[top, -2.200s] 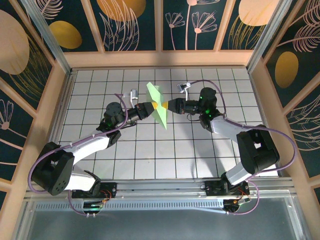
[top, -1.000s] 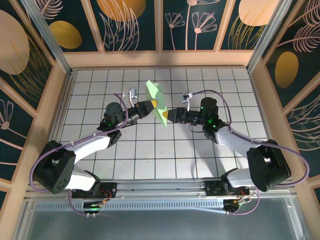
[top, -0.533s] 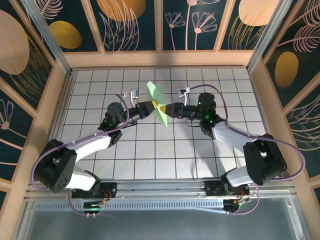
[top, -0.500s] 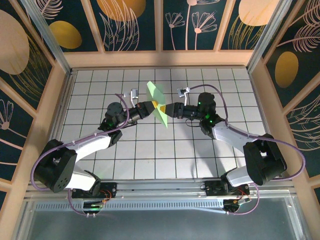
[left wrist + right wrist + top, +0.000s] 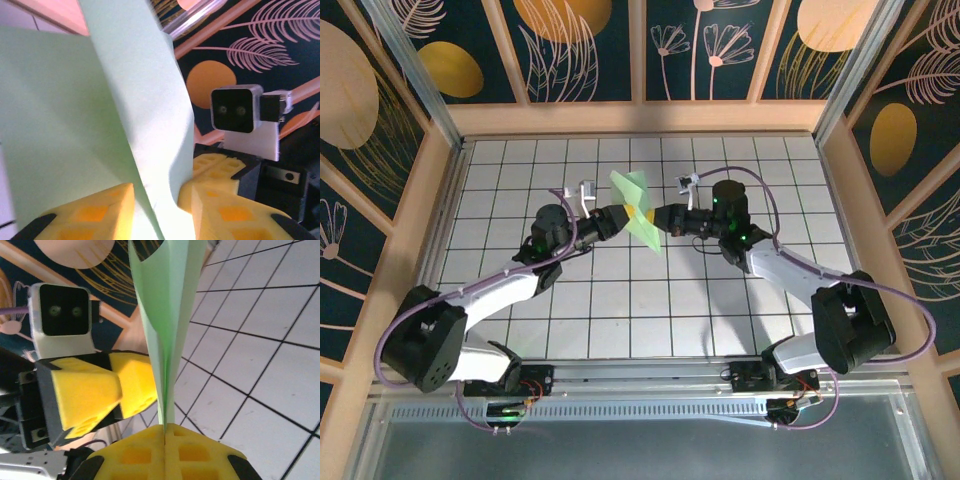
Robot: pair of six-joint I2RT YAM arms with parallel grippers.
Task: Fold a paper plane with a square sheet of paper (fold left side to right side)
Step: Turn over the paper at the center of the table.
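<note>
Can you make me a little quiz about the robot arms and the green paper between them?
1. Pick one: the sheet of paper is A) pink, B) pale green, C) blue.
2. True or false: the sheet of paper lies flat on the table.
3. Fill the gap: the right gripper, shut on the paper's edge, has pads coloured ____.
Key: 1 B. 2 False, it is held up on edge above the table. 3 yellow.
</note>
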